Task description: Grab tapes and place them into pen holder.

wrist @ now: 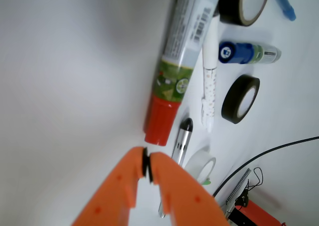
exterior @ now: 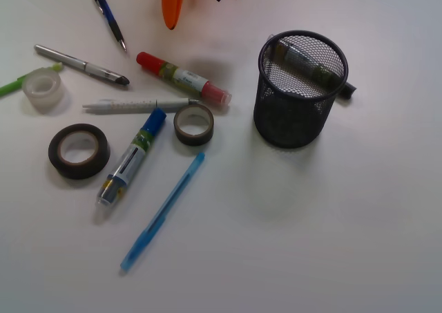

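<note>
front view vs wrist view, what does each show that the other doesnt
Only the front view shows the pen holder with a marker behind it, the light blue pen whole and the dark blue pen. Only the wrist view shows a black cable. Both show the red-capped marker, the three tapes and the blue-capped marker.

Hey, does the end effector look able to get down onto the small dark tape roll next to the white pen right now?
Probably yes. The small dark tape roll lies flat and open from above, though the white pen touches its rim and the blue-capped marker lies close. The end effector is shut and would need to open first.
</note>
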